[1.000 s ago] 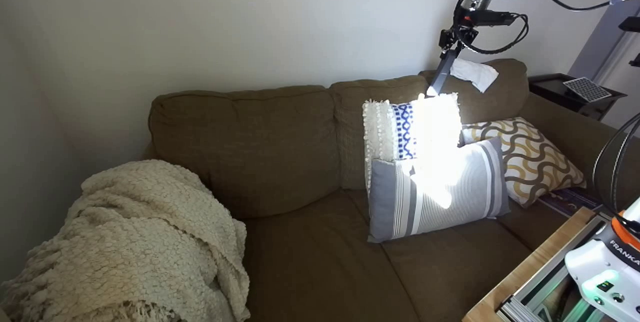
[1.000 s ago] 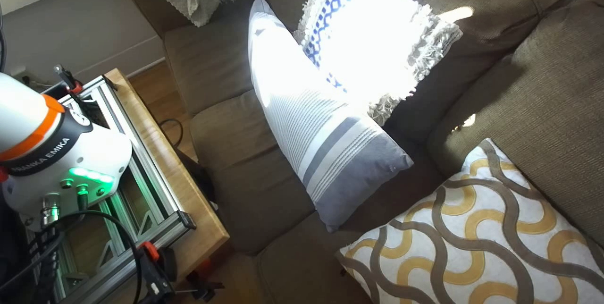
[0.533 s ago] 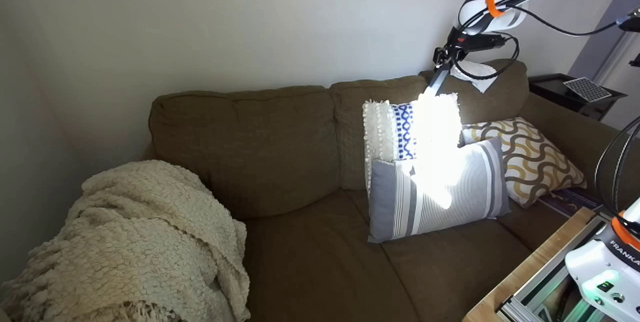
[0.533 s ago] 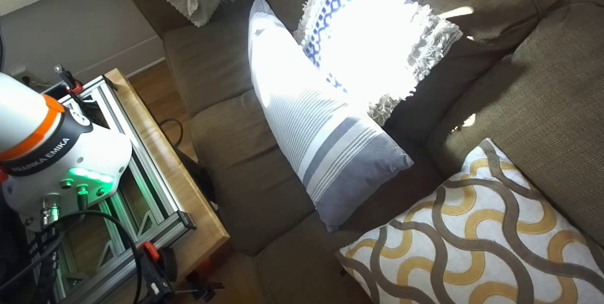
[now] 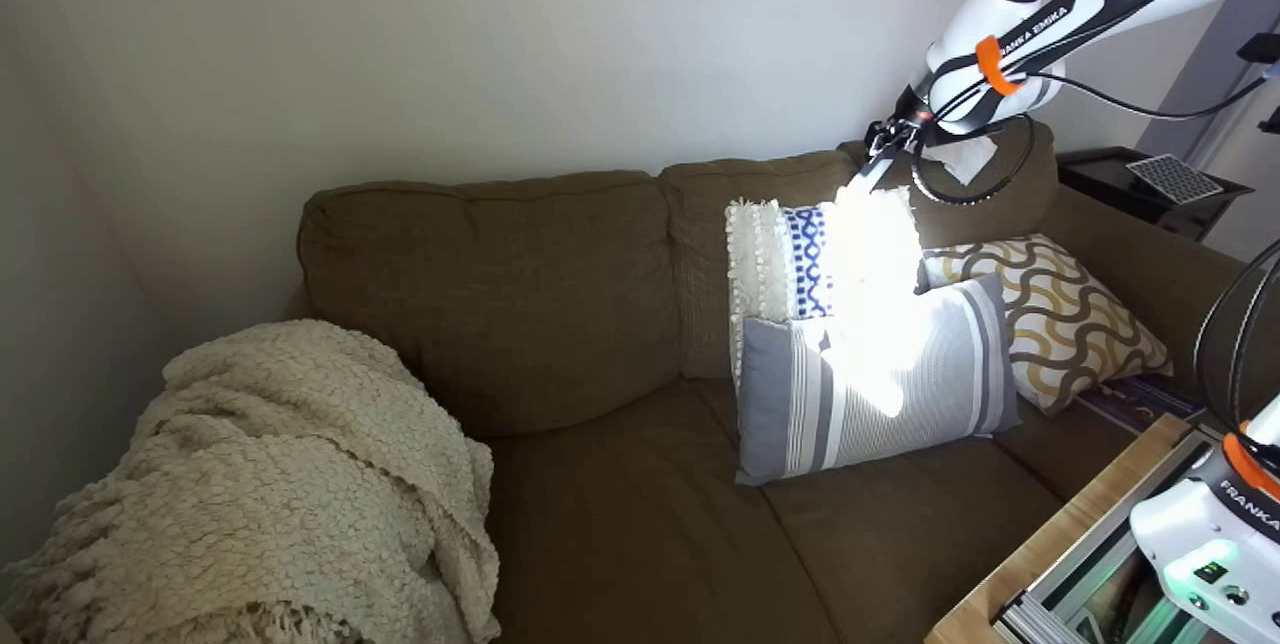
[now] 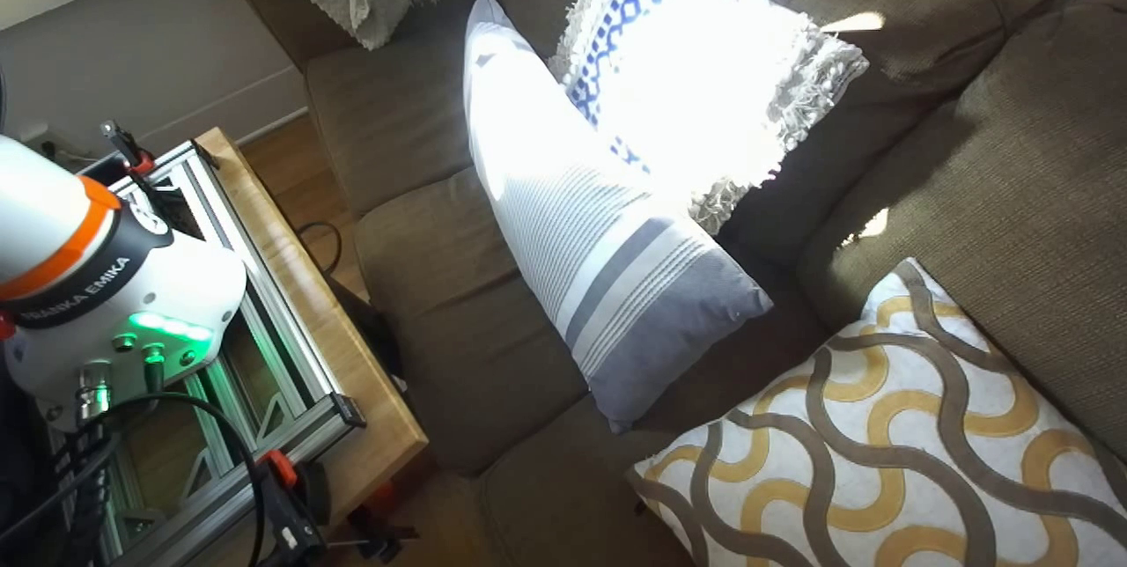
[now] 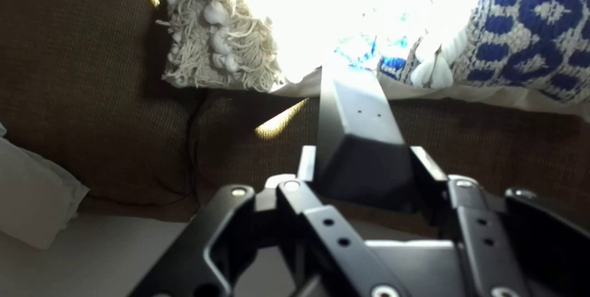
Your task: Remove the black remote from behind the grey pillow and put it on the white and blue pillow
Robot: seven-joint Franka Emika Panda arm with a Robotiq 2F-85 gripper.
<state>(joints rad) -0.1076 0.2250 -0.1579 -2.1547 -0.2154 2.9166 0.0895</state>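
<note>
Hand (image 7: 366,168) grips long black plastic remote (image 7: 364,124); lay flat on square white-and-blue fringed pillow (image 7: 521,34); perhaps touching, glare-washed; release gently.

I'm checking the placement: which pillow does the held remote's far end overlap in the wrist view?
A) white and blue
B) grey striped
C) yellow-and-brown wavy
A: the end effector grips the black remote, whose far end shows against the white and blue pillow.

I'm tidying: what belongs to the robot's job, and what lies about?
Job: long black remote in the black end effector; fringed white and blue pillow; rectangular grey striped pillow.
Lying about: rumpled cream blanket; pillow with yellow and brown waves; white cloth.
</note>
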